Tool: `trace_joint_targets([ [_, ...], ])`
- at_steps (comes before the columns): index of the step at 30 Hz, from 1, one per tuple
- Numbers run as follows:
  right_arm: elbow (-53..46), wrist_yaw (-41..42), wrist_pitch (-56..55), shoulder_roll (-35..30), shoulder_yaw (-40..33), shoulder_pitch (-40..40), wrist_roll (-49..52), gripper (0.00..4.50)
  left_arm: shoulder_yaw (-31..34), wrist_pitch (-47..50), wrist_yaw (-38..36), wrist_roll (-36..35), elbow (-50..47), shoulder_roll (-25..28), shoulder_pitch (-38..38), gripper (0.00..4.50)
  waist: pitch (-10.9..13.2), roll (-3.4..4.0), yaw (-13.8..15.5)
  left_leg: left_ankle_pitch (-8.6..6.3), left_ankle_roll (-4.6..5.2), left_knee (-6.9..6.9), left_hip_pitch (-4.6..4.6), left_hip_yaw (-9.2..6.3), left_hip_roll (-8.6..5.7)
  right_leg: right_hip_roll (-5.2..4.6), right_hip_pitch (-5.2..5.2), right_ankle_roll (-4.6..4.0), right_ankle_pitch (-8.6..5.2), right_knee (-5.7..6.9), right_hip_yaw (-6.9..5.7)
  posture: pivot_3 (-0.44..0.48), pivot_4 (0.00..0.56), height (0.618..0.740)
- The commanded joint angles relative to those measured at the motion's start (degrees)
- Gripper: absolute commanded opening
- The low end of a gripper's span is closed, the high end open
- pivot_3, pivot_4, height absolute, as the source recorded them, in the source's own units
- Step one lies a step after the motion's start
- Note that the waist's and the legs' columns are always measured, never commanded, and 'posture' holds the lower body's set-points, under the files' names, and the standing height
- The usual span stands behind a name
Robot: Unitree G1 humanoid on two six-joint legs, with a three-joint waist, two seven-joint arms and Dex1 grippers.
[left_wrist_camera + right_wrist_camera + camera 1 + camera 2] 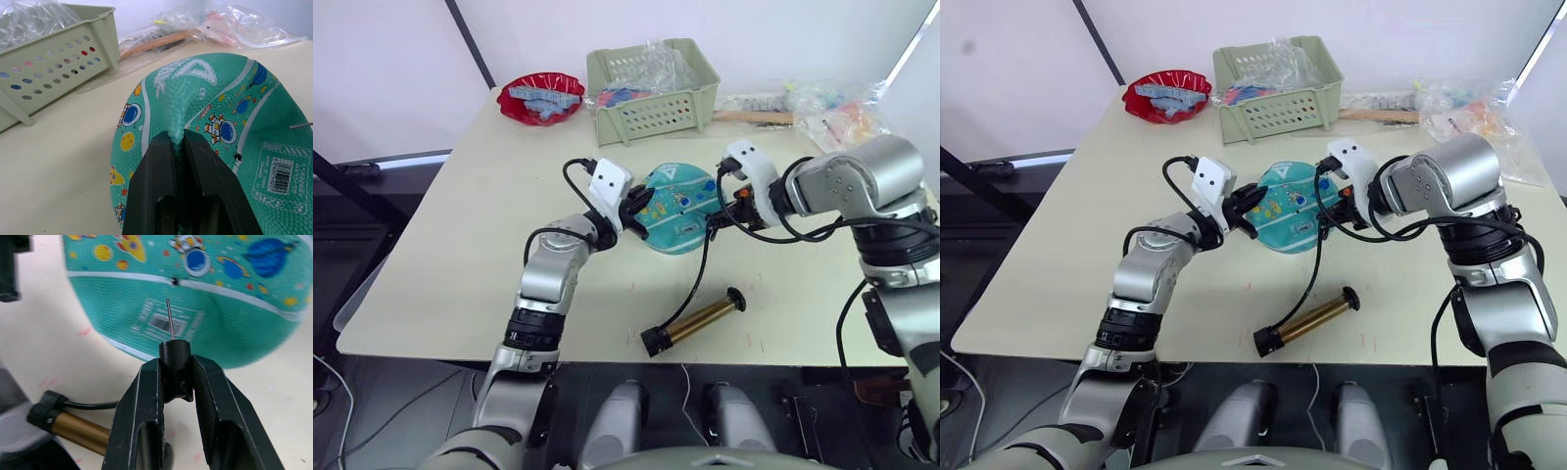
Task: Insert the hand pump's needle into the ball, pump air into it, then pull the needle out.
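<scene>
A smooth cream worktop (460, 255) carries a pale green perforated plastic basket (654, 88) at its far edge. Near the middle, held above the worktop, is the flattened teal rubber ball (677, 208), pebbled, with white stripes and cartoon prints. The left hand (177, 147) pinches a raised fold of the ball's skin. In front lies the gold-bronze metal hand pump (695, 321), its thin black hose curving up. The right hand (175, 377) grips the black fitting of the thin steel needle (169, 319), whose tip hovers just short of the ball's small valve hole (174, 282).
</scene>
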Motion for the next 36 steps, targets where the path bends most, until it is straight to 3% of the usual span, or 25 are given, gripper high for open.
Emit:
trace_joint_targets([
  [1, 1.04, -0.28, 1.55, 1.89, 0.09, -3.41, -0.47, 0.33, -2.23, 0.45, -0.07, 0.28, 0.82, -0.9, 0.94, 0.04, 0.0, 0.0, -0.06, 0.02, -0.02, 0.0, 0.0, -0.02, 0.0, 0.0, 0.0, 0.0, 0.0, 0.01, -0.02, 0.0, 0.15, 0.74],
  [21, 12.14, -0.54, -4.24, 7.24, 2.88, -7.29, -5.98, 0.33, -2.99, 1.1, -0.33, 0.46, 0.45, -1.53, 0.6, 0.04, -0.02, 0.03, -0.17, 0.07, -0.11, 0.0, -0.03, -0.22, -0.05, 0.0, 0.01, -0.04, 0.03, 0.03, -0.19, 0.0, 0.15, 0.74],
  [36, 16.53, -1.34, -6.05, 10.01, 0.38, -8.17, -8.7, 0.33, -3.07, 2.16, -0.49, 0.41, -0.43, -1.76, 1.15, 0.04, -0.17, 0.17, -0.36, 0.1, -0.16, 0.0, 0.02, -0.27, -0.04, 0.04, 0.03, -0.08, 0.05, 0.05, -0.21, 0.0, 0.15, 0.74],
])
